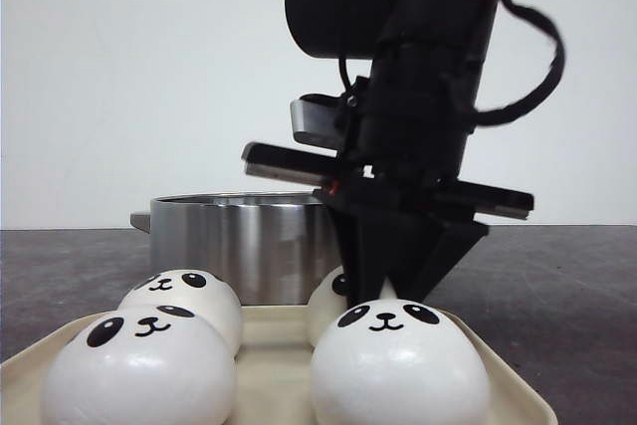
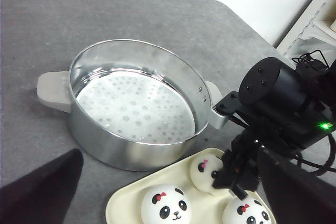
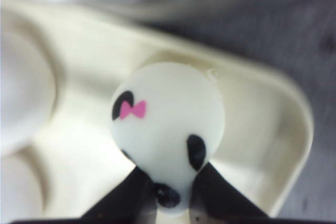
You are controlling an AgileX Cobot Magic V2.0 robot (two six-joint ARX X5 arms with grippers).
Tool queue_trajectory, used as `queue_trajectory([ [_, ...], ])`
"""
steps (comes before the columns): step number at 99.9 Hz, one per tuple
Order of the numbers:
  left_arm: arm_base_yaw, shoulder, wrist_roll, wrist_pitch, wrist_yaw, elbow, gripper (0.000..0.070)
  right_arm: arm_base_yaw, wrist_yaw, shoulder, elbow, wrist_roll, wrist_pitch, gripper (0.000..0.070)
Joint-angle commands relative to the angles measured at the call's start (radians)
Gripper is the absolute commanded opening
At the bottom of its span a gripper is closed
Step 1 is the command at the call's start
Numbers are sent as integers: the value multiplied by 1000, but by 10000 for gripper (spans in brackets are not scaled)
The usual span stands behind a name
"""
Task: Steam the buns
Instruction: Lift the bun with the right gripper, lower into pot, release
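**On the tray, first bun gripped, steamer not yet loaded**

On the grey table (image 2: 131, 9) the steel steamer pot (image 2: 134, 98) stands with only its perforated white liner (image 2: 134, 111) showing inside, so I judge none of the buns has gone in and the whole transfer is left to do. Its rim is high and its two handles stick out sideways; the wide mouth offers plenty of room for a drop from above, though a bun will need to be lifted clear over the near wall, which stands just beside the cream tray (image 1: 274, 375). The tray has a raised lip and moulded hollows. All four buns sit on it: two on the robot's left (image 1: 139, 370) (image 1: 189, 301), one at front right (image 1: 398, 365), and one behind it (image 3: 168, 129). The right gripper (image 3: 170, 179) has its fingers closed against that rear bun's sides, the bun looking still low on the tray. The neighbouring buns are close, so a straight vertical lift seems safest. The left gripper (image 2: 168, 192) hangs above the table near the pot, its dark fingers spread apart and holding nothing
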Motion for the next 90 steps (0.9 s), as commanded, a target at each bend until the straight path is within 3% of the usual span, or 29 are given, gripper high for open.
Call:
queue_trajectory([
  [1, -9, 3, 14, 10, -2, 17, 682, 45, -5, -39, 36, -32, -19, 0],
  [18, -14, 3, 14, 11, -3, 17, 681, 132, 19, -169, 135, -43, -39, 0],
  [43, -16, 3, 48, 11, -10, 17, 682, 103, 203, -186, 416, -164, -40, 0],
  [65, -34, 4, 47, 9, -9, 17, 682, -81, 126, 14, 532, -242, -41, 0],
  [90, -52, 4, 47, 4, -9, 17, 682, -199, 94, 280, 584, -232, -50, 0],
])
